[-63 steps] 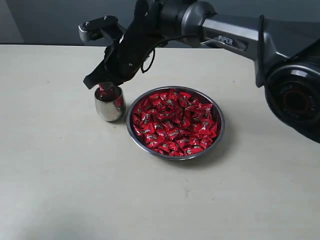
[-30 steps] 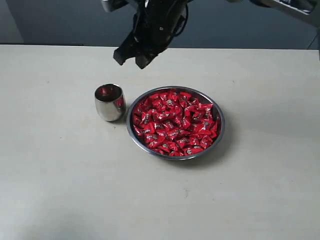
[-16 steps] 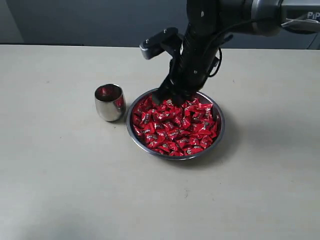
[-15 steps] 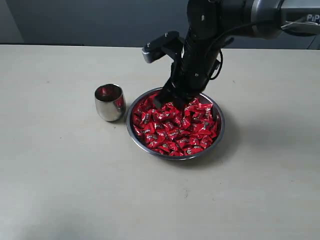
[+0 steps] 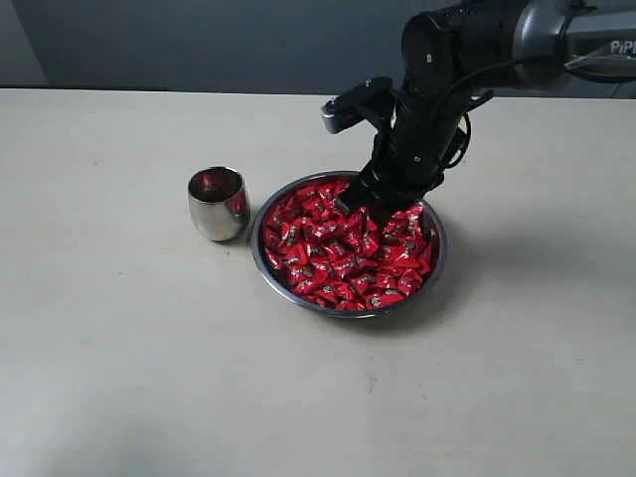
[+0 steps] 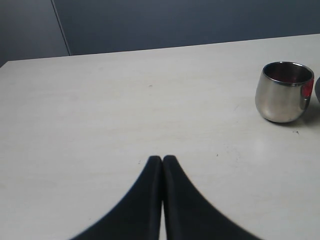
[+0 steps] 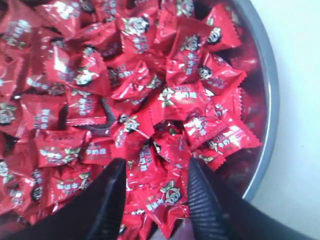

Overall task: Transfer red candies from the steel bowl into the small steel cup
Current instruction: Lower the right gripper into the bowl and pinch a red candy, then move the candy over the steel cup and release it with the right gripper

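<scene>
Looks like a robot lab test bench. A plain off-white table (image 5: 119, 378) fills most of the frame, with a dark blue-grey partition wall (image 5: 179, 40) along the top. A black-and-grey robot arm (image 5: 556, 35) marked PIPER is at upper right. Staged props mid-frame: steel bowl (image 5: 348, 314) of red candies (image 5: 338, 260), small steel cup (image 5: 219, 204).
</scene>
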Robot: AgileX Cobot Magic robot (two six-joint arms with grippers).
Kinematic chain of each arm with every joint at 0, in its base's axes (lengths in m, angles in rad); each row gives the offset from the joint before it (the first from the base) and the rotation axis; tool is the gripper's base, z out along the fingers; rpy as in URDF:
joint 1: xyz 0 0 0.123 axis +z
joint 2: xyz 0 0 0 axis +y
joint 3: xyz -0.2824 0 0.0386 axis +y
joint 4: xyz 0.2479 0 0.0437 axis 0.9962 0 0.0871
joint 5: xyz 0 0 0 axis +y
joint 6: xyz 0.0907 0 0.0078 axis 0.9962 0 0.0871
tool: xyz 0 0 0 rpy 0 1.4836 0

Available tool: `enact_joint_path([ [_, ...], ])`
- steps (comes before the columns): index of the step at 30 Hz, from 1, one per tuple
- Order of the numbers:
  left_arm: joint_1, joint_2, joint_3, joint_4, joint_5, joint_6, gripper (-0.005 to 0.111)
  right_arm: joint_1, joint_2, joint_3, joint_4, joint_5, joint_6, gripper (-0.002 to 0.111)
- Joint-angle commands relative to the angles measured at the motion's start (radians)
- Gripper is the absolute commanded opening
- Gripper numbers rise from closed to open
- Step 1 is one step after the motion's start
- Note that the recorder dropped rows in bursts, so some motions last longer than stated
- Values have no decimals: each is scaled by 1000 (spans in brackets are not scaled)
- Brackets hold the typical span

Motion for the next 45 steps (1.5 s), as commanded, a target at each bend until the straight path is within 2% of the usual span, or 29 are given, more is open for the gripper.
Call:
enact_joint_path([
  [1,-5,-5,-8,2,-5,-1,0,-13,37,3,23,-16,7,39],
  [18,-5,-5,-8,2,-5,-1,0,-13,122,3,168,-87,7,39],
  [20,-5,-5,-8,2,-5,-1,0,-13,138,3,164,-93,7,29],
  [21,-5,-5,-8,2,-5,-1,0,-13,138,3,154,-96,16,19],
  [22,-5,-5,-8,2,-5,-1,0,-13,134,3,131,-103,30,-1],
  [34,-5,-5,-8,2,-7,-1,0,-13,-71,3,128,-35,42,0],
  [40,-5,-5,-8,2,-7,-1,0,25,-124,2,170,-151,10,0],
  [45,-5,-5,-8,2,-7,-1,0,78,-83,-45,222,-244,-55,0],
])
